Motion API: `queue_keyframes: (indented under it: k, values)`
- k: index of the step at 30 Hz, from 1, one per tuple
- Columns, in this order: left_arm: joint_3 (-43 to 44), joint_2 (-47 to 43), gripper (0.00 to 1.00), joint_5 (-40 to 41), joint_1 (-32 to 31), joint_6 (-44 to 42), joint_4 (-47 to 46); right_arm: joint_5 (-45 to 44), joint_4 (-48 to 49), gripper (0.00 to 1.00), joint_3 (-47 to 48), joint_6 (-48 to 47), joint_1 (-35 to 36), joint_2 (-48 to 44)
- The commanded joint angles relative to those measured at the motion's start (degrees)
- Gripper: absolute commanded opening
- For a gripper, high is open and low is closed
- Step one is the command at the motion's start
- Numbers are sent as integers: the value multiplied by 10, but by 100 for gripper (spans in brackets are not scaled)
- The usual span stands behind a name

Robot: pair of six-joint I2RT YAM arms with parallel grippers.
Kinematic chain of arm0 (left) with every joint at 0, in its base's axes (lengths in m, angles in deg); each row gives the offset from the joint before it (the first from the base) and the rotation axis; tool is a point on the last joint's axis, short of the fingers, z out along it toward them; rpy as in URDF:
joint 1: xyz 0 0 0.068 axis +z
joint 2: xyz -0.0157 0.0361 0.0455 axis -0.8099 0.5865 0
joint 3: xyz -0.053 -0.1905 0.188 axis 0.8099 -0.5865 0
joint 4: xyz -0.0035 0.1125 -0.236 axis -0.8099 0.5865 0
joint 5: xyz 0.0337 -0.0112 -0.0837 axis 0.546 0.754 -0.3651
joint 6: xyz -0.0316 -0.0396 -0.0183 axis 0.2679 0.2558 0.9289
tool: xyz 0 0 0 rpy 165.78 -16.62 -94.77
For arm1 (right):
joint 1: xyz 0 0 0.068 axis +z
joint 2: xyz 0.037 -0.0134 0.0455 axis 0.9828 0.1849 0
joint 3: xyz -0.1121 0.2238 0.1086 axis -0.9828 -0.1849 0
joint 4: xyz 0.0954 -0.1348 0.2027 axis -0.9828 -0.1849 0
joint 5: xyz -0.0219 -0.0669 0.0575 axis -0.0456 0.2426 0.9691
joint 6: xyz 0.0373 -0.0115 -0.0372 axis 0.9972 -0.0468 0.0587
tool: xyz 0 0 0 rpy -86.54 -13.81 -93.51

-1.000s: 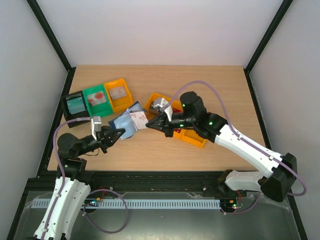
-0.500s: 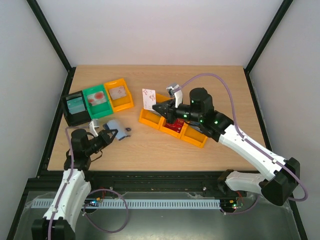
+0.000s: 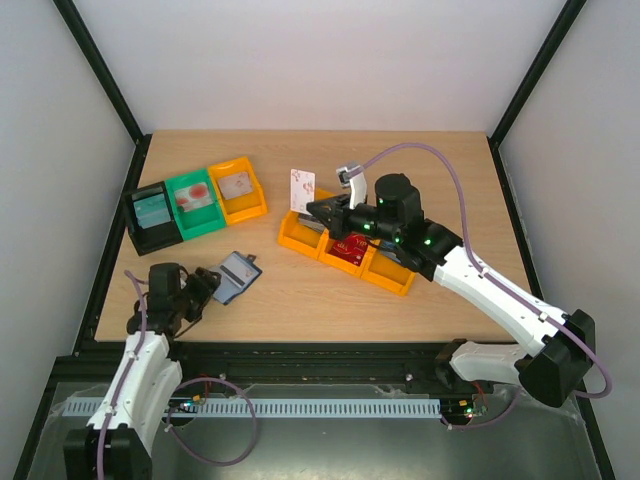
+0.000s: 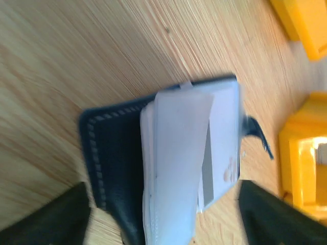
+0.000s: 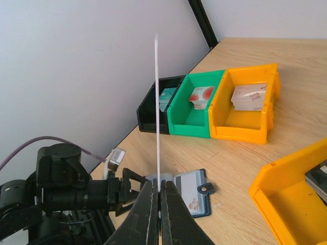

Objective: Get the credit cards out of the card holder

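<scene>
The dark navy card holder (image 3: 236, 276) lies open on the table at the near left, with a credit card (image 4: 220, 153) showing a grey stripe in its pale pocket. In the left wrist view the card holder (image 4: 117, 158) fills the middle. My left gripper (image 3: 205, 286) is open just short of it, its dark fingers (image 4: 66, 214) on either side and apart from it. My right gripper (image 3: 316, 209) is shut on a white credit card with reddish print (image 3: 302, 189), held upright above the left end of the orange tray. Seen from the right wrist, that card (image 5: 157, 112) is edge-on.
An orange three-compartment tray (image 3: 385, 283) lies slantwise mid-table under the right arm, a red card (image 3: 347, 253) in its middle compartment. Black (image 3: 150, 215), green (image 3: 193, 203) and orange (image 3: 238, 190) bins holding cards stand in a row at the far left.
My left gripper opened and let go of the card holder, which now lies on the table, and drew back toward the near edge. My right gripper carried the white card toward the far edge.
</scene>
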Motion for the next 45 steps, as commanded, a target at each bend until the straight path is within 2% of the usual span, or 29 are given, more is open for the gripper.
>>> queue_keyframes:
  k: [1,7,11,13,15,17,19,20,24,28,31,33,34,38,41,45]
  values:
    - [60,-17,97,88,20,29,103,-24,8,2,16,25,-1,-2]
    - [164,-46,99,104,53,27,139,-31,11,2,18,44,-1,4]
    - [231,-85,99,80,75,-38,77,28,24,2,14,34,5,5]
    - [246,-104,99,29,76,-93,-5,62,32,2,12,14,16,2]
    - [226,-133,99,-105,75,-133,-161,109,44,2,11,-11,31,-2]
    - [198,-163,99,-257,70,-123,-353,161,73,2,2,-34,52,-12]
    - [199,-164,99,-339,58,-105,-440,193,107,2,-13,-65,83,-26]
    - [204,-158,99,-370,48,-113,-445,200,120,2,-21,-79,98,-32]
    - [214,-152,99,-475,-5,-233,-371,193,174,2,-38,-85,136,-27]
    - [231,-145,99,-519,-29,-309,-275,207,182,2,-28,-92,155,-1]
    - [237,-140,89,-527,-35,-312,-265,205,182,2,-23,-99,161,11]
    - [233,-140,79,-532,-38,-307,-277,203,176,2,-20,-102,162,18]
    - [233,-139,71,-533,-39,-308,-279,207,172,2,-18,-105,162,21]
    - [229,-138,25,-517,-43,-301,-281,215,164,2,-13,-115,167,27]
    - [228,-138,3,-519,-44,-304,-282,209,150,2,-9,-126,168,30]
    - [231,-136,2,-534,-44,-318,-271,199,122,2,-4,-147,168,26]
